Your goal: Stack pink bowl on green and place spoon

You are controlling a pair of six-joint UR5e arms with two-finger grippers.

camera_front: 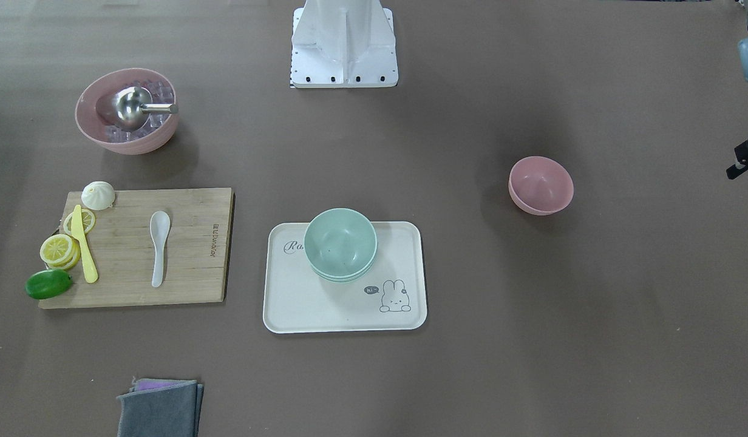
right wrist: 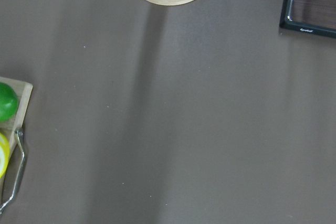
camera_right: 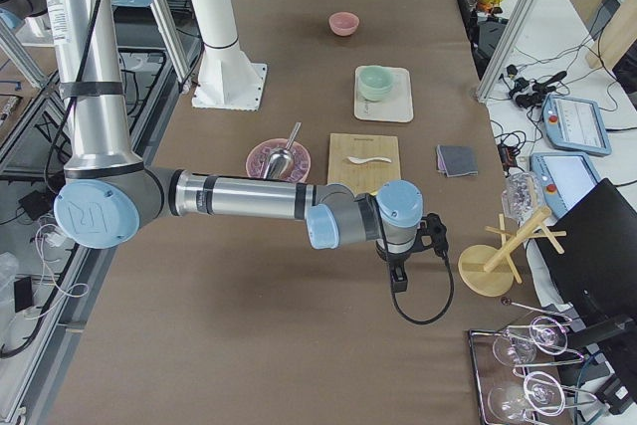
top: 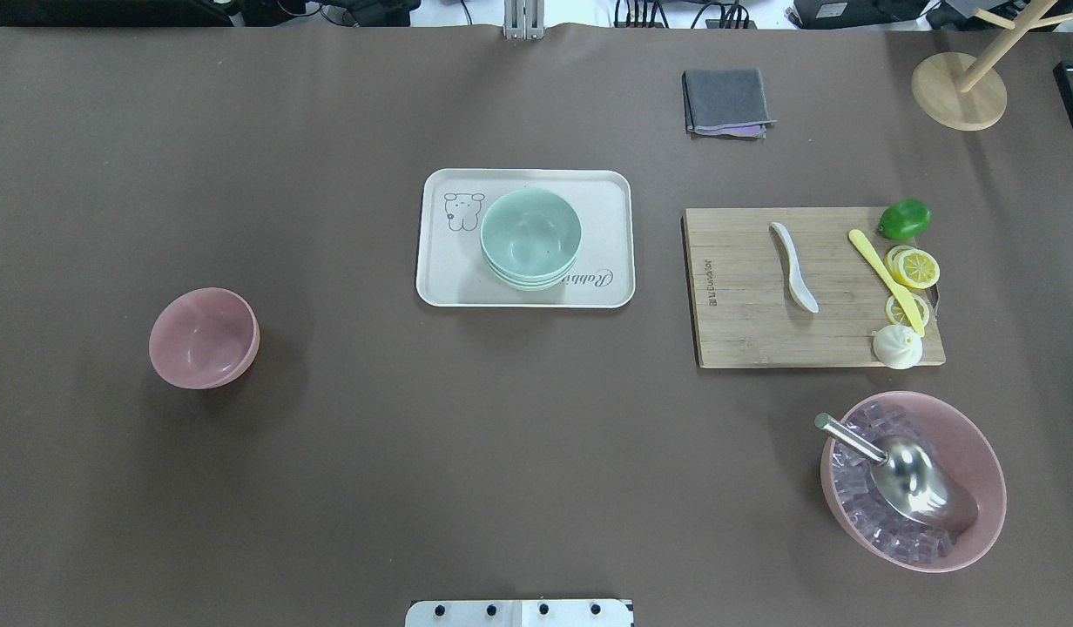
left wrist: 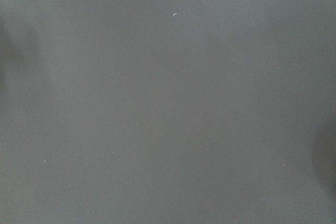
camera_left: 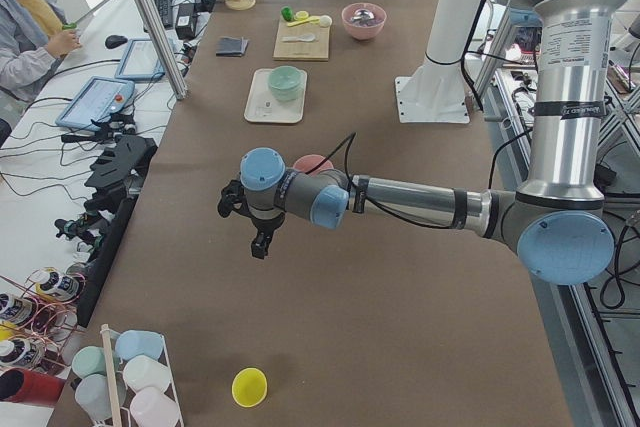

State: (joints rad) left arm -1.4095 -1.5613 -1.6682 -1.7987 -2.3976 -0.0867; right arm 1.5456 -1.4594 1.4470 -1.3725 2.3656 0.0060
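Note:
The small pink bowl (top: pixel 204 338) stands alone on the brown table on my left side, but on the right in the front view (camera_front: pixel 541 185). The green bowl (top: pixel 530 237) tops a short stack of green bowls on the cream tray (top: pixel 441 279). The white spoon (top: pixel 795 266) lies on the wooden cutting board (top: pixel 745 322). My left gripper (camera_left: pixel 258 237) hangs over bare table, short of the pink bowl toward the table's left end. My right gripper (camera_right: pixel 399 274) hangs beyond the board near the wooden stand. I cannot tell whether either is open or shut. Both wrist views show no fingers.
A large pink bowl (top: pixel 911 479) with ice cubes and a steel scoop sits near the board. A yellow knife (top: pixel 885 279), lemon slices, a lime and a bun lie at the board's end. A grey cloth (top: pixel 726 102) and a wooden stand (top: pixel 959 87) lie beyond.

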